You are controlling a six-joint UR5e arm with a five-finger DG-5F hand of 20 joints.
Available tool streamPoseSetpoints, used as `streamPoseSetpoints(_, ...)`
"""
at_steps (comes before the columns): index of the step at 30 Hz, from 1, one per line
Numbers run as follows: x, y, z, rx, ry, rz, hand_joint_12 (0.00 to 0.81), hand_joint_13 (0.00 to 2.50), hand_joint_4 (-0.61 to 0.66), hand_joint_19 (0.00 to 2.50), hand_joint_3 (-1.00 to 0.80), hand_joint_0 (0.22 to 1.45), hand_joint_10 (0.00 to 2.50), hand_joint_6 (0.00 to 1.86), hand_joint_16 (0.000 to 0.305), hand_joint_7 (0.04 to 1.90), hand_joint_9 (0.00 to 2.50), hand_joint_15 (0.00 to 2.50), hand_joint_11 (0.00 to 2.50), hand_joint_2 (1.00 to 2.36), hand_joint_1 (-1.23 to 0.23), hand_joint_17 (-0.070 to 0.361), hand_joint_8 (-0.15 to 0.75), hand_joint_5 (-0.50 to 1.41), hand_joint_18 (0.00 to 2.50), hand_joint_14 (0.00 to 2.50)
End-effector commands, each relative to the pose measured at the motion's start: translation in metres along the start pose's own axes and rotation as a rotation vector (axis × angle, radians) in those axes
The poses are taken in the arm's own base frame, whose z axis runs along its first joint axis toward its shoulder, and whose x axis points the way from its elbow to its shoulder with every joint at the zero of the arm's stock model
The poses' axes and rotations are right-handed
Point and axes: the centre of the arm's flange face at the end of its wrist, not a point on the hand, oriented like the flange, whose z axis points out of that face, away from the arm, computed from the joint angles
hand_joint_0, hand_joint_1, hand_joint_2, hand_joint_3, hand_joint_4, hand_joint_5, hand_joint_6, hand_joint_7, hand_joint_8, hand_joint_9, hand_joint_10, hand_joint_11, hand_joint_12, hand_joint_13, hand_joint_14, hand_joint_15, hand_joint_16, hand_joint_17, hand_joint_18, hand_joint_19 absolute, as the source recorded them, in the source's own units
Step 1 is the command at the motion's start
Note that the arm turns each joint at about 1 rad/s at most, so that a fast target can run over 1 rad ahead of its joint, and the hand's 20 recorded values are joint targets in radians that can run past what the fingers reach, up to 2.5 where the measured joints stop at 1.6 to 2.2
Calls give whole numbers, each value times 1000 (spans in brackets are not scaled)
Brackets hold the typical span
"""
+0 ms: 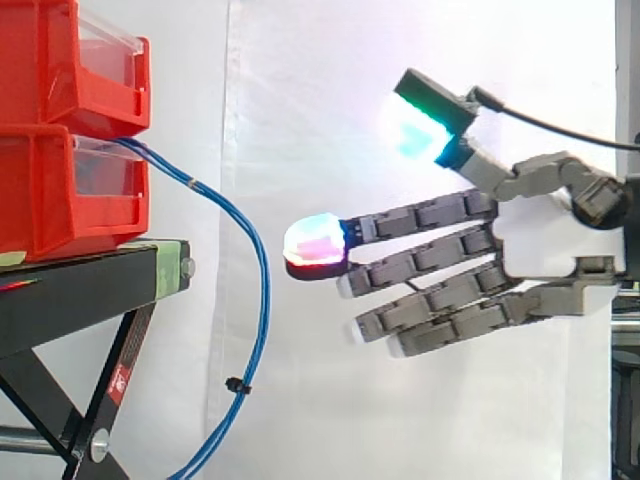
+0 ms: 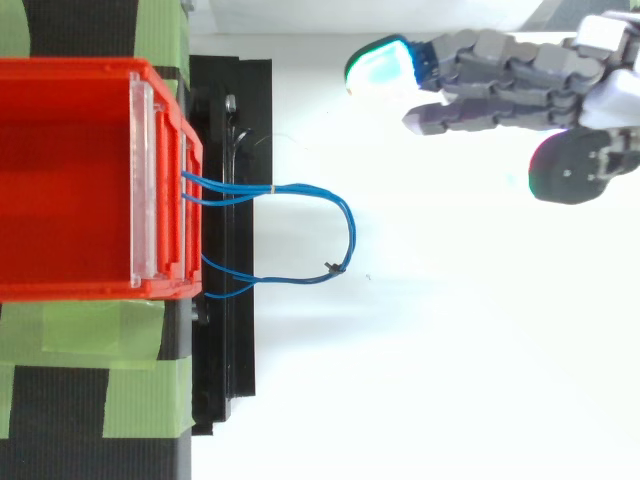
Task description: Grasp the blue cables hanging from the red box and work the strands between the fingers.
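Two stacked red bins [image 1: 60, 190] sit on a black stand [image 1: 80, 290]. Blue cables [image 1: 266, 290] leave the lower bin's clear front and loop downward (a black tie [image 1: 236, 385] bundles them). From above, green tape [image 2: 90, 390] crosses the stand. The hand [image 1: 545, 250], fingers straight and empty, hovers clear of the cables before the white curtain [image 1: 300, 100].

A bright white curtain [image 1: 300, 100] hangs behind a black stand [image 1: 70, 295] with green tape [image 2: 90, 330].
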Motion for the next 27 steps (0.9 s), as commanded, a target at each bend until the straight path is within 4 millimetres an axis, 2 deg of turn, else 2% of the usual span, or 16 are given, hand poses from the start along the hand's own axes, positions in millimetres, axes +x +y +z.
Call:
streamPoseSetpoints(1, 10, -13, 18, -60, -21, 25, 405, 0, 98, 0, -988, 672, 0, 4, 73, 635, 0, 38, 0, 1000, -512, 165, 247, -484, 0, 0)
streamPoseSetpoints(6, 24, -26, 35, -61, -24, 21, 404, 0, 101, 0, -983, 671, 0, 4, 74, 638, 0, 44, 0, 1000, -513, 165, 254, -481, 0, 0)
streamPoseSetpoints(7, 29, -32, 44, -61, -21, 22, 404, 0, 104, 0, -982, 671, 0, 4, 74, 640, 0, 44, 0, 1000, -513, 166, 253, -478, 0, 0)
streamPoseSetpoints(10, 35, -32, 50, -67, -19, 26, 404, 0, 107, 0, -986, 672, 0, 4, 73, 640, 0, 42, 0, 1001, -512, 165, 253, -475, 0, 0)
streamPoseSetpoints(27, 58, -26, 49, -109, -57, -32, 412, 0, 146, 13, -967, 675, 0, 5, 74, 670, 0, 61, 0, 1002, -514, 167, 280, -424, 0, 0)
